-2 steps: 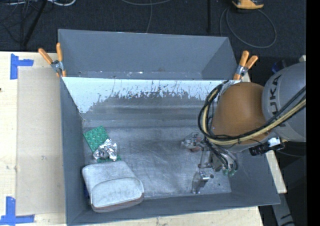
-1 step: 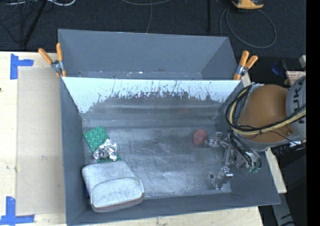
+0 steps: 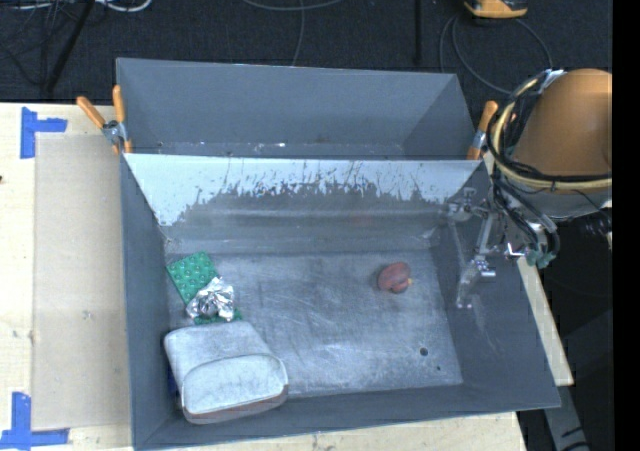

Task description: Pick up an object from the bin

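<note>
My gripper [image 3: 470, 284] hangs over the right side of the bin, close to the right wall and above the floor, with nothing visibly held in it. The nearest loose thing is a small reddish-brown rounded lump [image 3: 394, 278], lying on the bin floor a short way to the gripper's left and apart from it.
At the bin's left side lie a green dotted piece [image 3: 190, 274], a crumpled silver foil wad [image 3: 211, 301] touching it, and a large grey-white cushion-like pad [image 3: 225, 371] in the front left corner. The arm with its orange dome stands over the right rim.
</note>
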Robot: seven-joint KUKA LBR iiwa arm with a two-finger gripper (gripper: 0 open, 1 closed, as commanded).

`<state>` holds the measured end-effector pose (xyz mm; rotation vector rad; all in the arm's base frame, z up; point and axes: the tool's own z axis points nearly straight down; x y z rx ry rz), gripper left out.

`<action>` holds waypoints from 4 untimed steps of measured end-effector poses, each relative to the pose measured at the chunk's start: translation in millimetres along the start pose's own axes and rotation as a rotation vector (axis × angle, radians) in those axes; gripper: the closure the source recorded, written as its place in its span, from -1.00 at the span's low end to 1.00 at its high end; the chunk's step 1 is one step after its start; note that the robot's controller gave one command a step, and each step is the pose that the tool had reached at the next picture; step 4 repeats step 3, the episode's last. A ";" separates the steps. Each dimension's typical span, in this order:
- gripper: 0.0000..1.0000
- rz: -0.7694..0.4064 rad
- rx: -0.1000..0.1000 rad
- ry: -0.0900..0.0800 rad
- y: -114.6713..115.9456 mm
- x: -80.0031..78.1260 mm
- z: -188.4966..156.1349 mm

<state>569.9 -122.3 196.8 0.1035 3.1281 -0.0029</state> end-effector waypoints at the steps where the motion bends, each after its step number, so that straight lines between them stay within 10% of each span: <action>1: -1.00 0.165 -0.002 0.017 26.1 -39.3 120.9; 2: 1.00 0.167 -0.002 0.012 24.6 -40.7 116.2; 3: 1.00 0.044 -0.001 0.003 35.4 -40.3 -7.8; 4: 1.00 0.044 -0.001 0.003 35.4 -40.3 -7.8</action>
